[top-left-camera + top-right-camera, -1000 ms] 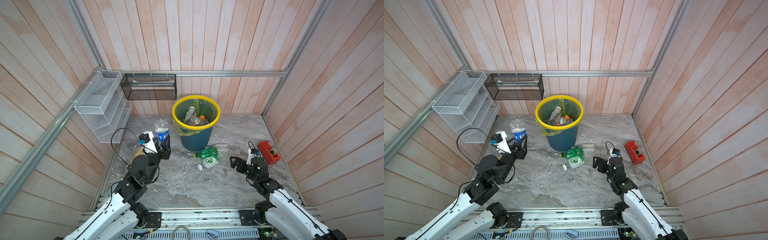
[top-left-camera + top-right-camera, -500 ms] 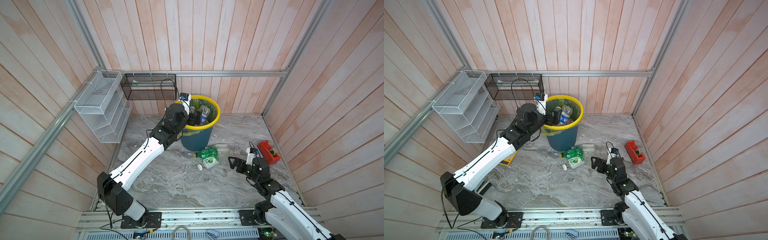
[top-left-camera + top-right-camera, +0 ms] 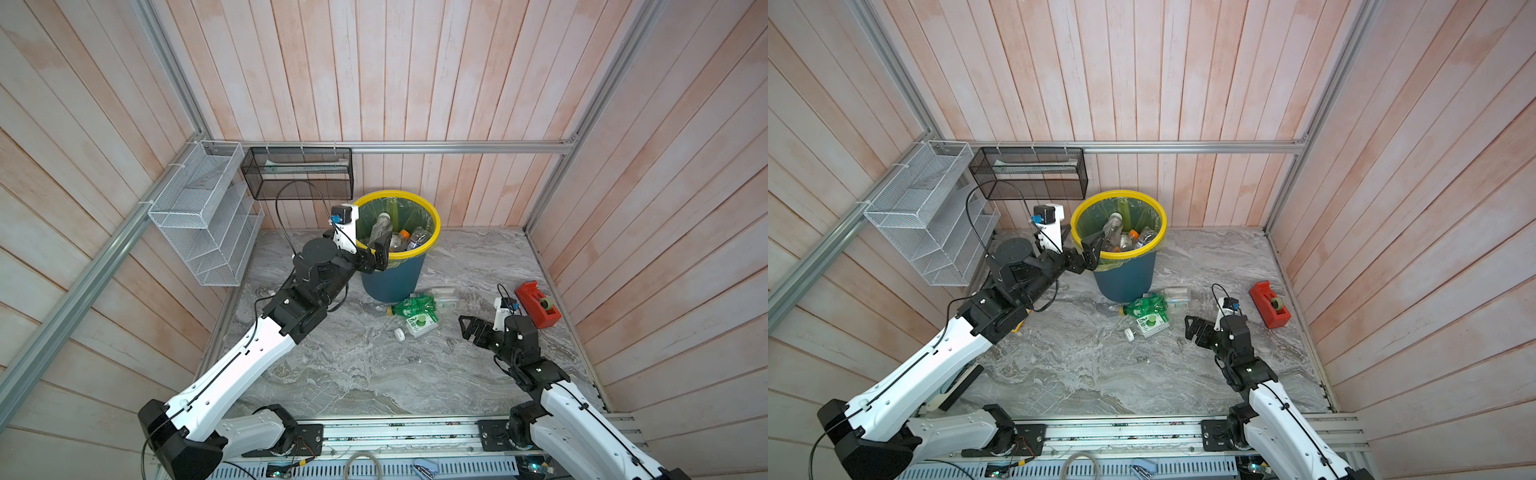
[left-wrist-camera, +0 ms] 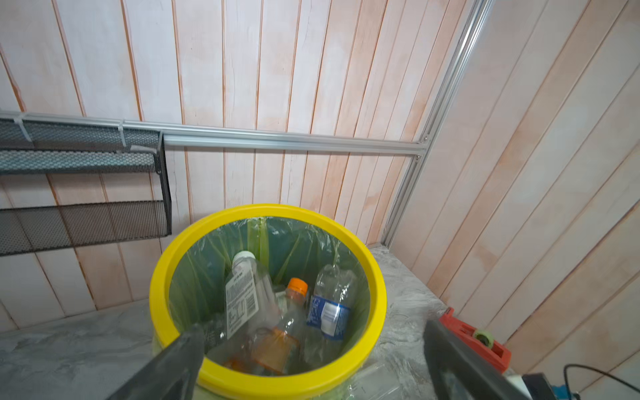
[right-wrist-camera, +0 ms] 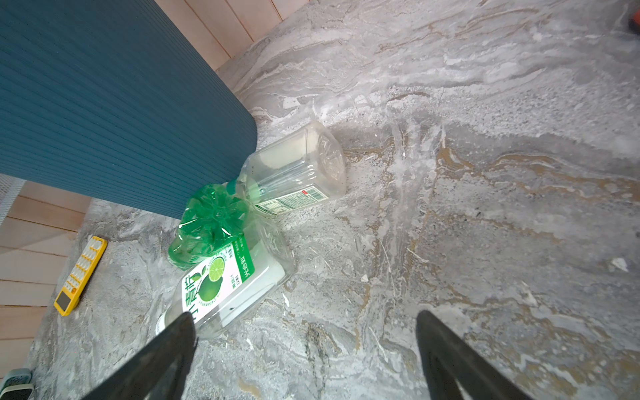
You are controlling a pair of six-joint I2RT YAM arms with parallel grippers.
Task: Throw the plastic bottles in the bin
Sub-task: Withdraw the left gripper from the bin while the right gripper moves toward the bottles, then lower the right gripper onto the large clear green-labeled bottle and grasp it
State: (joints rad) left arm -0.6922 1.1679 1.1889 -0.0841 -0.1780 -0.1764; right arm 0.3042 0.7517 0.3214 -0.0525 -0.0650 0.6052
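Grey marbled flooring (image 3: 374,374) between pink plank walls carries the teal bin (image 3: 392,282) at 12 o'clock. Left gripper (image 3: 1094,251) hangs at the rim's 7 o'clock, fingers spread and empty, with several bottles (image 4: 242,298) inside. At the bin's 5 o'clock lie a green bottle (image 5: 211,225), a lime-label bottle (image 5: 225,287) and a clear square bottle (image 5: 298,166). Right gripper (image 5: 304,317), fingers apart and empty, faces them. The step looks like a drop completed; next, close on the nearest, lime-label bottle.
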